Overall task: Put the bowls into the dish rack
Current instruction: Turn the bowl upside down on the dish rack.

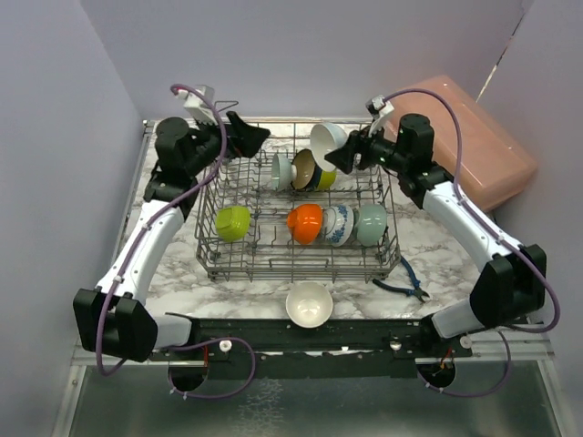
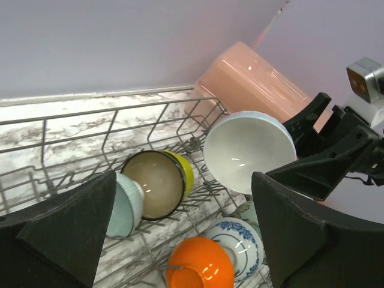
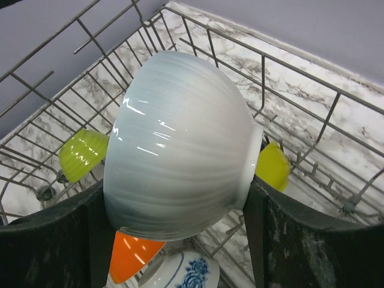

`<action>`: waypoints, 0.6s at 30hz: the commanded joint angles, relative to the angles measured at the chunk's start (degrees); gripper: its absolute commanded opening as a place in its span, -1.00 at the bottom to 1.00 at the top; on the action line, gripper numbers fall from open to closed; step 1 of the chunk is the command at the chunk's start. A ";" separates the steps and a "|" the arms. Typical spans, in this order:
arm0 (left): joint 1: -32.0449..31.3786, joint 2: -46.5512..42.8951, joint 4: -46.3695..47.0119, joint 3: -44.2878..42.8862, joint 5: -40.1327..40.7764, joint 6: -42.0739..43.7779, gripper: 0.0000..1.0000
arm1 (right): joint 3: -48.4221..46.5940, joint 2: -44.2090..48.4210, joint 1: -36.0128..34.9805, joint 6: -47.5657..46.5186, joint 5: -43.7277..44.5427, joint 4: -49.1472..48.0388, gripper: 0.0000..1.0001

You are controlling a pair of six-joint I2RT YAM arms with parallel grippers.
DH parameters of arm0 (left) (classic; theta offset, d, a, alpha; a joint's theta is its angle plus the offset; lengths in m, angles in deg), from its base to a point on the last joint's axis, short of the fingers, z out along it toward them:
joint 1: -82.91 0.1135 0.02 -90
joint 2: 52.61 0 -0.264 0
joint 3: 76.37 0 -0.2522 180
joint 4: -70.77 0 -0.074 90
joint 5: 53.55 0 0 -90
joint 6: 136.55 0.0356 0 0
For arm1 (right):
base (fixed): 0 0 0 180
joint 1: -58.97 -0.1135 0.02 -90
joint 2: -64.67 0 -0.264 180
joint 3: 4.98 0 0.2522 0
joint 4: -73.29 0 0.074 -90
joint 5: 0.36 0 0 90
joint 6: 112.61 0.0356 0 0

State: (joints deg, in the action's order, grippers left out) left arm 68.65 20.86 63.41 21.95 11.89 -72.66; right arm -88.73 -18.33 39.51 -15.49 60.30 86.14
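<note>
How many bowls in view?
8 bowls. Dish rack front row: lime, orange, blue-patterned, mint. Back row: pale green, beige. Right gripper holds white bowl. Cream bowl on table. More may hide.

1. Eight bowls are showing in all.
2. Four bowls are standing along the near row of the dish rack (image 1: 273, 264): one lime green bowl (image 1: 232, 223), one orange bowl (image 1: 305, 223), one blue-patterned bowl (image 1: 339, 225) and one mint green bowl (image 1: 371, 224).
3. Two bowls are standing along the far row: one pale aqua bowl (image 1: 281, 170) and one yellow-green bowl (image 1: 306, 170).
4. One white bowl (image 1: 326, 138) is hanging over the rack's far right corner, gripped by the right gripper (image 1: 346, 155).
5. One cream bowl (image 1: 309, 303) is sitting at the near edge of the table (image 1: 173, 273).
6. One dish rack is standing on the table.
7. One pink box (image 1: 474, 155) is lying at the table's far right corner.
8. One pair of pliers (image 1: 401, 284) is lying beside the rack's near right corner.
9. Two grippers are showing, counting the left gripper (image 1: 241, 137), which is gaping empty.
</note>
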 commanded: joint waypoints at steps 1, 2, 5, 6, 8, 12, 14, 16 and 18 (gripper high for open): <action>9.68 0.33 2.92 0.42 -10.05 -10.05 0.88 | -5.27 -3.71 -2.05 -7.22 -5.79 -9.18 -0.99; 11.41 0.02 3.75 0.89 -10.92 -11.34 0.88 | -6.11 -4.59 -3.15 -9.96 -5.58 -9.49 -0.99; 16.58 -0.97 4.21 2.16 -11.56 -13.00 0.88 | -9.06 -7.40 -6.95 -18.38 -5.01 -9.79 -0.99; 18.20 -1.45 4.33 2.70 -11.30 -13.19 0.88 | -10.47 -8.41 -8.24 -21.20 -4.83 -9.63 -0.99; 19.92 -2.87 4.43 3.78 -10.29 -13.27 0.88 | -11.99 -10.41 -10.84 -27.73 -4.04 -9.38 -0.99; 21.23 -4.70 4.32 4.77 -6.90 -14.20 0.91 | -11.66 -14.09 -16.68 -44.13 0.37 -10.93 -0.99; 21.30 -4.82 4.74 5.04 -6.48 -15.84 0.91 | -9.92 -15.91 -19.32 -52.28 3.44 -14.33 -0.99; 21.29 -4.99 6.63 6.19 -6.70 -17.99 0.91 | -9.04 -18.38 -20.94 -57.23 5.53 -18.00 -0.99; 21.29 -5.28 7.35 6.93 -6.88 -18.74 0.90 | -9.56 -21.55 -22.02 -62.12 7.01 -18.98 -0.99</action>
State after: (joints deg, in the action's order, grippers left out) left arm 89.61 17.30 67.54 26.87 4.51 -87.56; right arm -98.66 -35.10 19.64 -60.47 62.00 75.57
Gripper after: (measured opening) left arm 0.953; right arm 0.722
